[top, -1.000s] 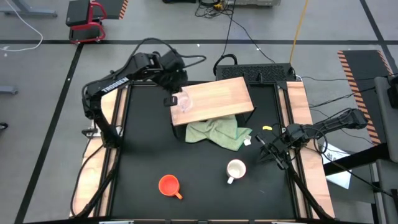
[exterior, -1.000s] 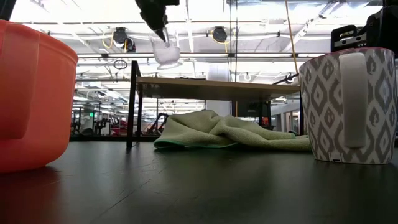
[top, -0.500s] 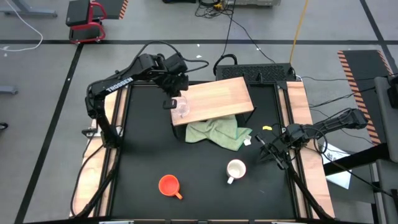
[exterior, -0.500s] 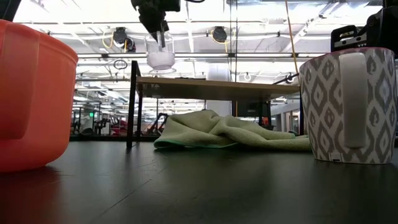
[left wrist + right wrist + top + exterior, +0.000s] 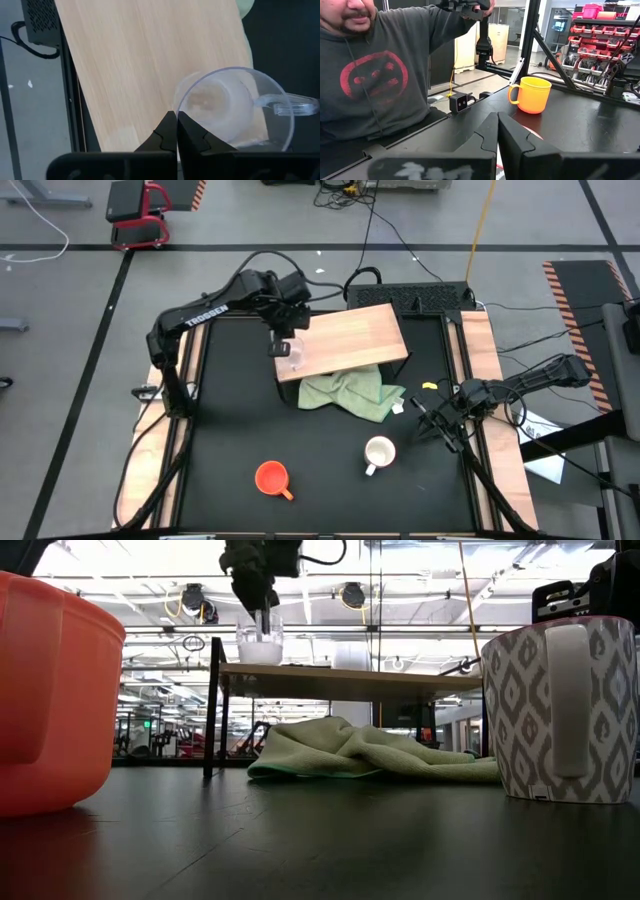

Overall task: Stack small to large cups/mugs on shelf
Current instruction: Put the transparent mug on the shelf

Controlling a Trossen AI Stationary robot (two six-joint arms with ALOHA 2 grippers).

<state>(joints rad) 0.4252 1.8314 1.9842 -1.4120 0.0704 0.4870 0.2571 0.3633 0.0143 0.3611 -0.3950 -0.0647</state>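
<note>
We see the left end effector [image 5: 283, 343] over the near left corner of the shelf [image 5: 350, 335], its two fingers [image 5: 167, 131] pressed together on the rim of the clear glass cup [image 5: 290, 356], so it has the cup pinched by the wall with almost no gap between the fingers. From the left wrist view, the glass cup [image 5: 233, 108] sits directly in front of the fingertips, mouth up, its clear handle pointing away to one side, with the wooden board under it. From the low view, the cup [image 5: 259, 643] hangs straight below the end effector [image 5: 259, 602] and its base meets, or very nearly meets, the shelf top [image 5: 350, 674]; we cannot tell whether it fully rests there. Below and forward of this end effector lies the green cloth [image 5: 352, 393], partly tucked under the shelf's front edge. The orange mug [image 5: 271, 477] and the white mug [image 5: 379, 452] stand well apart from it on the black tabletop [image 5: 230, 430], toward the near edge. Our right end effector [image 5: 437, 423] waits at the right side of the tabletop, just beside the white mug, its fingers [image 5: 490, 130] fully together and holding nothing; beyond them its wrist view shows the orange mug [image 5: 532, 94] and a person in a grey sweatshirt [image 5: 375, 75].
</note>
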